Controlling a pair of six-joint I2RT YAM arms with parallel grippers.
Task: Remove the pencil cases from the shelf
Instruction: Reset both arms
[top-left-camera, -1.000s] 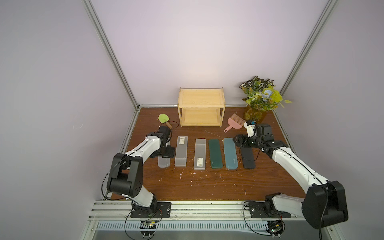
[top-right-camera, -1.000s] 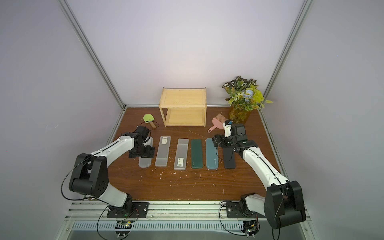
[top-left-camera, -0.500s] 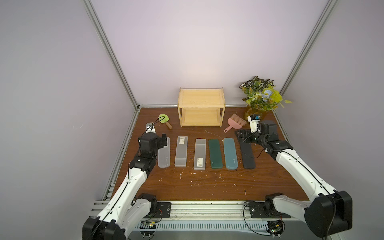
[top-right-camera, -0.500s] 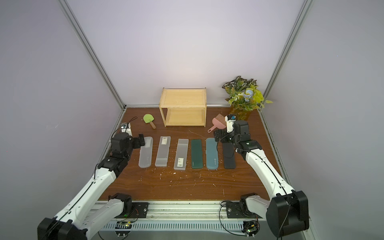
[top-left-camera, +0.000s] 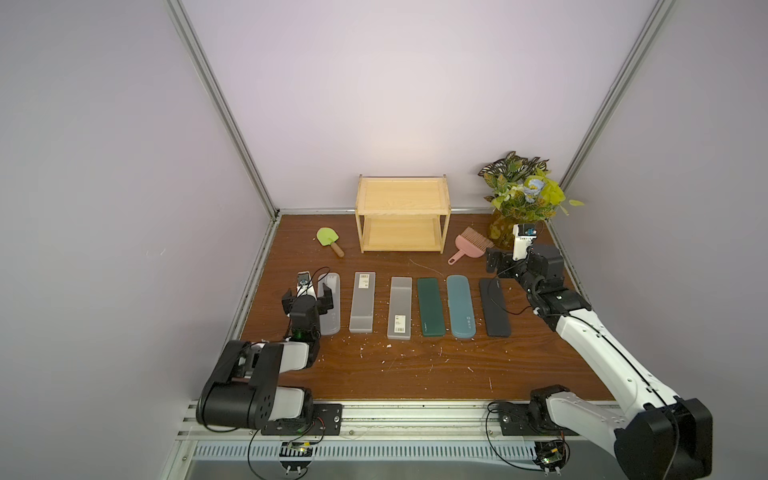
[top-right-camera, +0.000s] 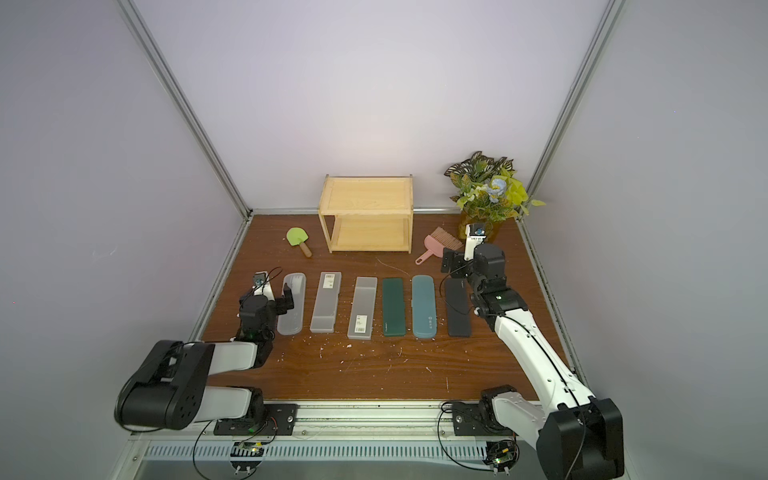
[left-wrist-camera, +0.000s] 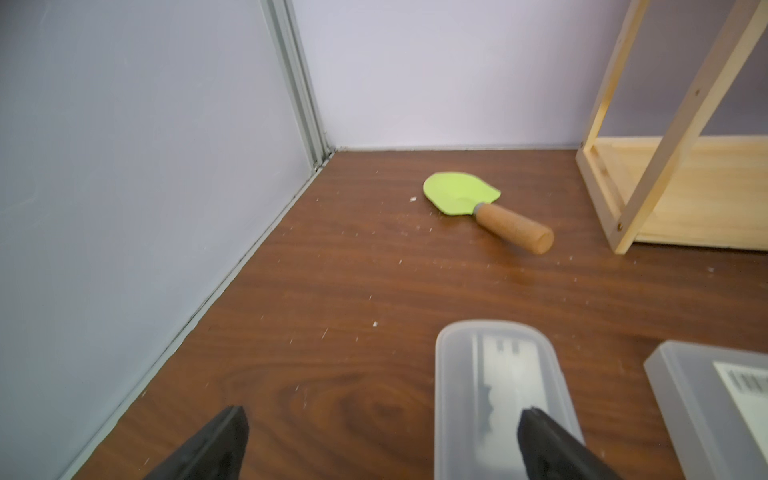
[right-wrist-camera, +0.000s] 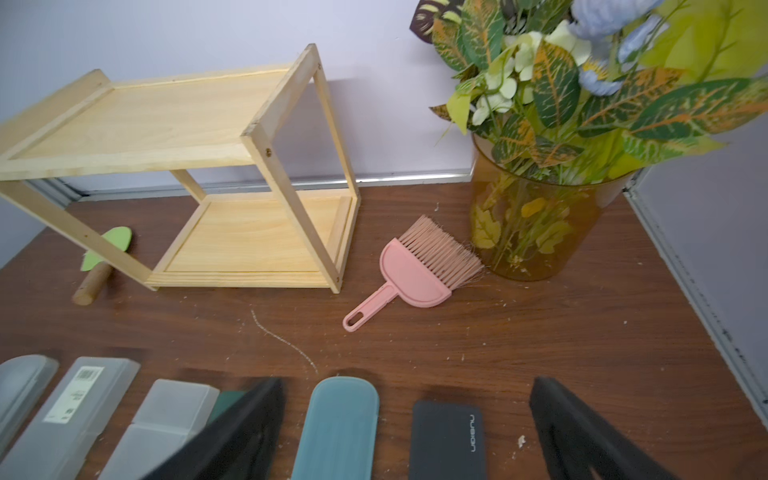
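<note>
— Top views, both: the shelf (top-left-camera: 401, 199) is bare on both tiers. The six pencil cases (top-left-camera: 400, 307) lie side by side on the bench (top-left-camera: 415, 374) in front of it, well apart from it. I'd judge the job done.

— And the pincers?

— The left pincer (top-left-camera: 307, 298) hangs at the end of the row, out past the shelf's left side. It is spread wide and grips nothing. The right pincer (top-left-camera: 519, 266) sits front-right of the shelf, equally wide and empty. Its cable (top-left-camera: 496, 297) droops above the black case (top-left-camera: 496, 326).

— That's no snag risk. If that arm pulls away, the loop would clear the case.

— Left wrist view: the left pincer (left-wrist-camera: 380, 415) has one finger over the rounded frosted case (left-wrist-camera: 498, 374); I can't tell whether it touches. The other is over bare bench. The green spatula (left-wrist-camera: 461, 195) lies near the shelf's (left-wrist-camera: 665, 199) left side.

— So a dip or sideways swing would shove that case.

— Right wrist view: the right pincer (right-wrist-camera: 407, 384) gapes, with only the ends of the teal case (right-wrist-camera: 340, 424) and the black case (right-wrist-camera: 446, 440) below it. The pink brush (right-wrist-camera: 415, 270) and the vase (right-wrist-camera: 536, 232) stand just right of the shelf (right-wrist-camera: 137, 120).

— A forward lurch could tip the vase.
</note>
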